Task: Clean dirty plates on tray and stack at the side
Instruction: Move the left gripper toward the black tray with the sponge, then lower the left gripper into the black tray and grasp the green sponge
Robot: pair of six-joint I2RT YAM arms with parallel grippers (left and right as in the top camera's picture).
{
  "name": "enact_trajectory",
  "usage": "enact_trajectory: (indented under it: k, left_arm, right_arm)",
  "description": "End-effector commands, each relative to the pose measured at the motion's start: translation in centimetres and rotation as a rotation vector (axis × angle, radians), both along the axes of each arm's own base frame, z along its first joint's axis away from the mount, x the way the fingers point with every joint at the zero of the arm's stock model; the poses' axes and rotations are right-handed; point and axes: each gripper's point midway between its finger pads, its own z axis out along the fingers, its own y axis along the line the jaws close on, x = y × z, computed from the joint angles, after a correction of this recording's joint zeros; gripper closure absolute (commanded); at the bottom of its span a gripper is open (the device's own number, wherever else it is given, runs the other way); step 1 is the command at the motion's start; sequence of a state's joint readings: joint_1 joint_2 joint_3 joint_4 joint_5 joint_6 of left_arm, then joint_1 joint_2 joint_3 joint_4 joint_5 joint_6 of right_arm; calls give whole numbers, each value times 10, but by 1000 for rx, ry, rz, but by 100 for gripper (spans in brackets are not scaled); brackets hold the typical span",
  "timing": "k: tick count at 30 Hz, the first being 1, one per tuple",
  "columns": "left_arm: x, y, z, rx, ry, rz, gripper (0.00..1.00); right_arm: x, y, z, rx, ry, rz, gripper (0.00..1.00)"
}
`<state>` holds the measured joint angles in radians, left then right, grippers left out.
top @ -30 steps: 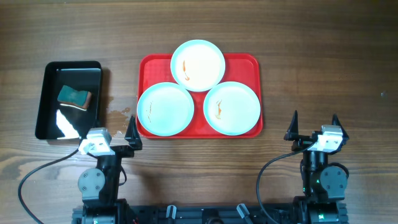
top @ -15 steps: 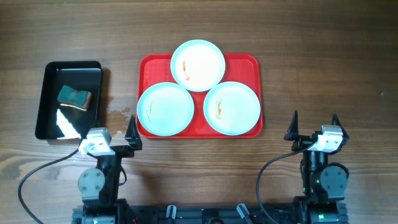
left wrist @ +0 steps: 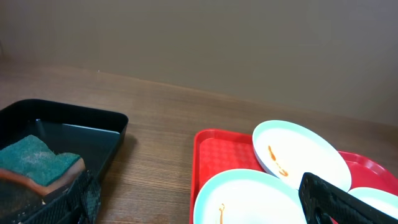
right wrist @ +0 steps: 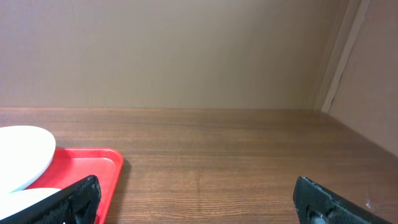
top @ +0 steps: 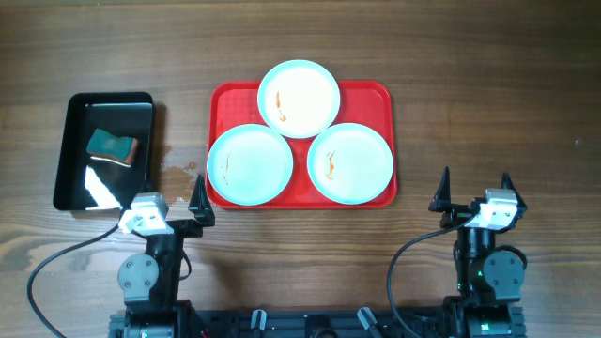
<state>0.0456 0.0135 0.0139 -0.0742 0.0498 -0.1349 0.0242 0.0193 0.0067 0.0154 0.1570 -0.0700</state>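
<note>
Three pale dirty plates lie on the red tray (top: 374, 99) in the overhead view: one at the back (top: 299, 98), one front left (top: 250, 164), one front right (top: 350, 163). Each bears a small orange-brown smear. My left gripper (top: 164, 200) stands open just in front of the tray's near left corner, holding nothing. In the left wrist view its fingers (left wrist: 333, 199) frame the near plate (left wrist: 249, 196), with the back plate (left wrist: 298, 152) behind. My right gripper (top: 476, 188) is open and empty, near the table's front, right of the tray. The right wrist view catches the tray's corner (right wrist: 87, 165).
A glossy black tray (top: 68, 178) at the left holds a green sponge (top: 113, 145), also seen in the left wrist view as the sponge (left wrist: 37, 165). Wet marks (top: 178, 169) spot the wood between the two trays. Bare wooden table (right wrist: 236, 162) lies right of the red tray.
</note>
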Motion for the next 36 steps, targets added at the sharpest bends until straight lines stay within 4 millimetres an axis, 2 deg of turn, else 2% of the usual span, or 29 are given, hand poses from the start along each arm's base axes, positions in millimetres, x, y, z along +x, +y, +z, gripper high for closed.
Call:
enact_trajectory:
  k: [1, 4, 6, 9, 11, 15, 17, 21, 25, 29, 32, 34, 36]
  left_arm:
    - [-2, -28, 1, -162, -2, -146, 0]
    - [-23, -87, 9, -488, 83, -488, 0]
    - [-41, -113, 15, -663, 173, -654, 0]
    - [-50, -123, 19, -884, 282, -704, 0]
    - [-47, -120, 27, -1011, 294, -673, 0]
    - [-53, -116, 78, -933, 66, -766, 0]
    - [-53, -110, 97, -909, -12, -747, 0]
    - [-49, -97, 120, -839, -73, -655, 1]
    - [-28, -64, 128, -708, 4, -362, 0]
    - [-12, -16, 123, -529, 186, -10, 0]
    - [-3, 25, 115, -390, 460, 272, 0]
    - [-1, 44, 112, -336, 592, 400, 0]
    - [6, 51, 110, -299, 720, 458, 0]
  right_arm:
    - [-1, 2, 3, -8, -15, 13, 0]
    - [-1, 2, 3, -9, -15, 13, 0]
    - [-1, 2, 3, -8, -15, 13, 0]
    - [-1, 2, 3, -8, -15, 13, 0]
    - [-1, 2, 3, -8, -15, 13, 0]
    - [-1, 2, 3, -8, -15, 13, 0]
    - [-1, 2, 3, -8, -15, 13, 0]
    - [-1, 2, 3, -9, -15, 13, 0]
    - [-1, 2, 3, -9, -15, 13, 0]
    - [-1, 2, 3, -8, -15, 13, 0]
    - [-1, 2, 3, -8, -15, 13, 0]
    - [-1, 2, 3, -8, -15, 13, 0]
    - [-1, 2, 3, -8, -15, 13, 1]
